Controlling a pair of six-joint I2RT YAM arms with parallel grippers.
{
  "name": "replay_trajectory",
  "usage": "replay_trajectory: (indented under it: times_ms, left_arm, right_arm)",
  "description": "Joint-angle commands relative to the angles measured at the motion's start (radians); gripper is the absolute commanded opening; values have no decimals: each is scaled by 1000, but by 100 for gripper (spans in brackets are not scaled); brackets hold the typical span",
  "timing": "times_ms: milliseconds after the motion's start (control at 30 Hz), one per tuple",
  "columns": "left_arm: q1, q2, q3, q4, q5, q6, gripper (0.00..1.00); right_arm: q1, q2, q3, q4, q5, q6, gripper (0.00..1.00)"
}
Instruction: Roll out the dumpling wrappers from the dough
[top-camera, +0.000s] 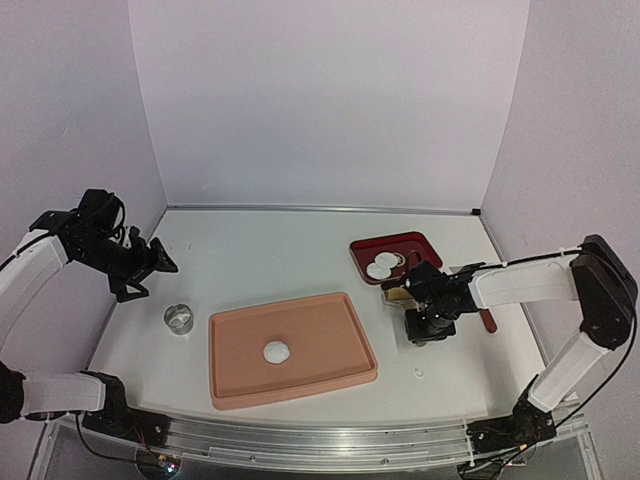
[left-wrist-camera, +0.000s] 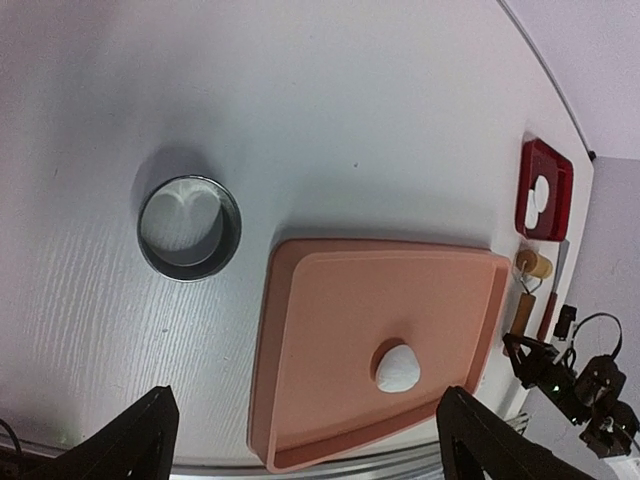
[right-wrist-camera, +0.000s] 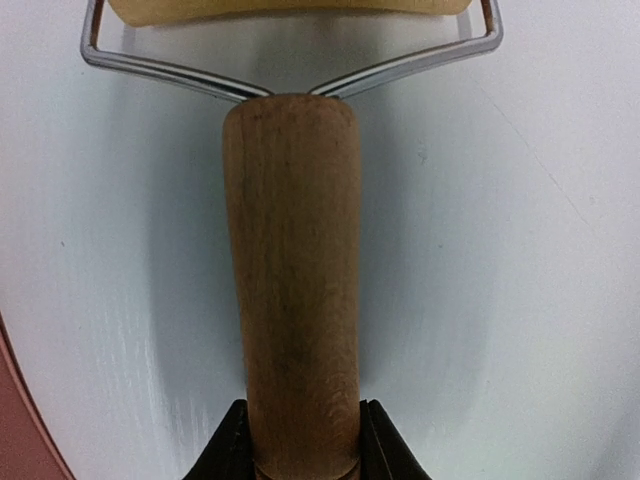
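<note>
Right gripper (right-wrist-camera: 303, 452) clamps roller (right-wrist-camera: 295, 250) just beside the tray's (top-camera: 330, 325) right edge.

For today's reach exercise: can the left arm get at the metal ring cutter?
Probably yes: the left gripper is open and empty, and the ring cutter stands alone nearby, nothing between them.

A shallow salmon-pink tray (top-camera: 320, 335) lies flat near the middle of the bench's (top-camera: 260, 250) near edge. A metal ring (top-camera: 180, 319) stands on the bare bench just off the tray's left side, toward the left edge. Toward the right edge, farther back, sits a smaller red tray (top-camera: 400, 245); close in front of it a roller (right-wrist-camera: 295, 270) with a wooden handle and wire yoke is held in the right gripper.
</note>
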Motion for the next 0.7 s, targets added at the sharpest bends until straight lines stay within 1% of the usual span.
replay_trajectory:
  times_ms: [0, 100, 133, 167, 233, 300, 400, 500, 567, 667]
  left_arm:
    - [-3, -10, 95, 10, 127, 83, 93]
    - [-4, 25, 135, 56, 300, 123, 96]
    - [-4, 25, 135, 63, 316, 124, 96]
    - [-9, 44, 143, 109, 411, 126, 98]
    - [-19, 50, 150, 147, 453, 111, 100]
    - [-38, 74, 164, 237, 567, 73, 100]
    - [-113, 144, 225, 274, 590, 61, 100]
    - [-229, 220, 297, 293, 555, 60, 100]
    - [-255, 248, 320, 307, 556, 52, 100]
    - [-280, 274, 332, 351, 601, 19, 100]
  right_arm:
    - [11, -117, 122, -132, 26, -49, 0]
    - [28, -177, 249, -225, -1, -115, 0]
    - [31, -179, 265, -225, -2, -120, 0]
    - [50, -182, 346, -286, -7, -147, 0]
    - [74, -176, 411, -318, -4, -165, 0]
    - [132, -155, 506, -363, 1, -200, 0]
    - [207, -106, 616, -413, 15, -231, 0]
    - [296, -39, 724, -429, 17, -257, 0]
    - [333, -2, 779, -431, 24, -275, 0]
    - [395, 49, 860, -431, 25, -297, 0]
